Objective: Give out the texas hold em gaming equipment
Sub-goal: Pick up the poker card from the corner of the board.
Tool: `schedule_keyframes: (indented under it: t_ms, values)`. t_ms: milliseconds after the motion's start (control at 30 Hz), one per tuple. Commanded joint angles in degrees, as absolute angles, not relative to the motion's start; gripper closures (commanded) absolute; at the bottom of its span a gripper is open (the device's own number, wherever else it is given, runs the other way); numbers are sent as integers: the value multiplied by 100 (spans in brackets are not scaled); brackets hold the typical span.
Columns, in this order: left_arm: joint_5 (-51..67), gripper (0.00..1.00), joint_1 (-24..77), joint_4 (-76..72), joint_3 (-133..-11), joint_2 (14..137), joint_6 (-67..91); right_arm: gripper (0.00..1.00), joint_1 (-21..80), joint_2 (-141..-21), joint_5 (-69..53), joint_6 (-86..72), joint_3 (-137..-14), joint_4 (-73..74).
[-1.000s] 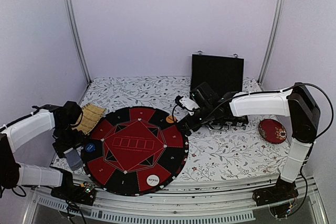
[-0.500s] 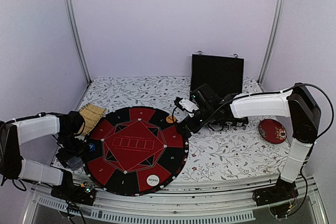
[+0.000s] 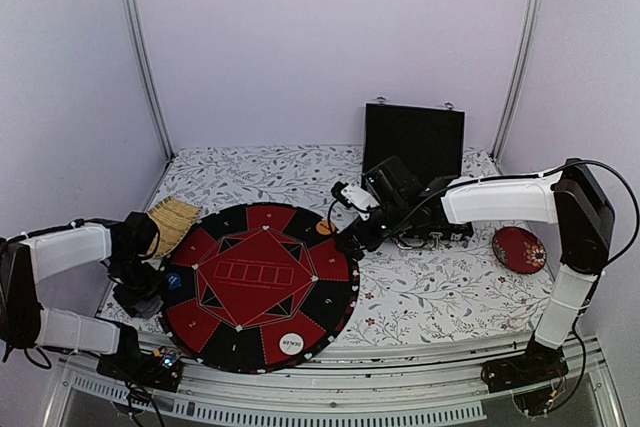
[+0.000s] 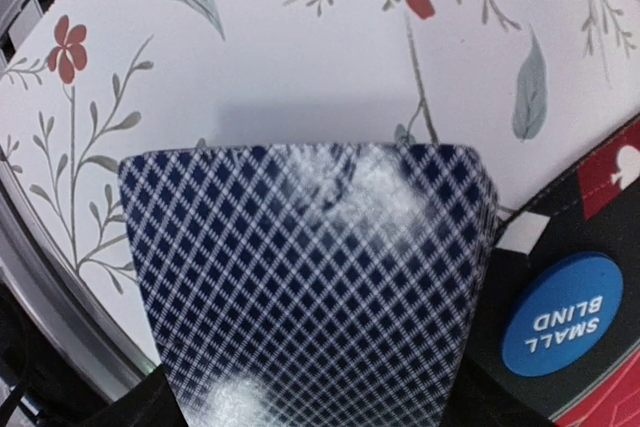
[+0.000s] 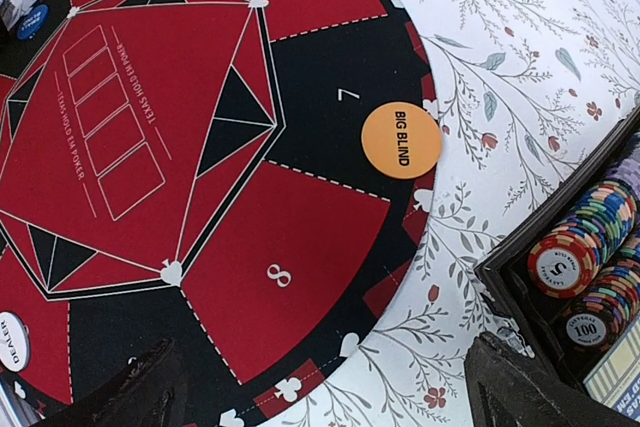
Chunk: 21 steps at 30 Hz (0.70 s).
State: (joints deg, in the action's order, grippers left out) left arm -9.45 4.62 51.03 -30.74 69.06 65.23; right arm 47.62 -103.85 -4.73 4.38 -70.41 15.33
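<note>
orange disc [image 5: 400, 140] on mat [image 5: 290, 237], chips [image 5: 585, 247] nearby

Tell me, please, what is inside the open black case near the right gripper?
Rows of poker chips lie in the case, one marked 100. In the top view the right arm hides most of it.

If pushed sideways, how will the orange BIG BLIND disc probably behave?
The BIG BLIND disc lies flat and looks thin, so it would probably slide, not roll or tip. It sits near the rim of the mat, so an outward push may carry it off.
</note>
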Motion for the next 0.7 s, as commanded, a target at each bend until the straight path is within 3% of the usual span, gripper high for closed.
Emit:
schedule_keyframes:
  t_ms: [0, 100, 200, 300, 500, 667]
  values:
    - [-745, 24, 421, 5202, -2749, 6790, 6562, 1, 4772, -10169, -508, 518, -6979, 1460]
    - [-803, 15, 412, 5080, -2690, 6870, 6554, 1, 4775, -10160, -563, 527, -6979, 1458]
    - [-918, 14, 408, 5013, -2728, 7116, 6562, 1, 4776, -10132, -589, 536, -6847, 1451]
    - [-982, 24, 398, 5001, -2806, 7372, 6562, 1, 4779, -10090, -588, 544, -6808, 1435]
    - [-993, 61, 398, 5020, -2823, 7260, 6567, 1, 4779, -10077, -558, 555, -6805, 1441]
    - [-1183, 64, 402, 5287, -3103, 7032, 6604, 1, 4774, -10050, -585, 554, -6806, 1455]
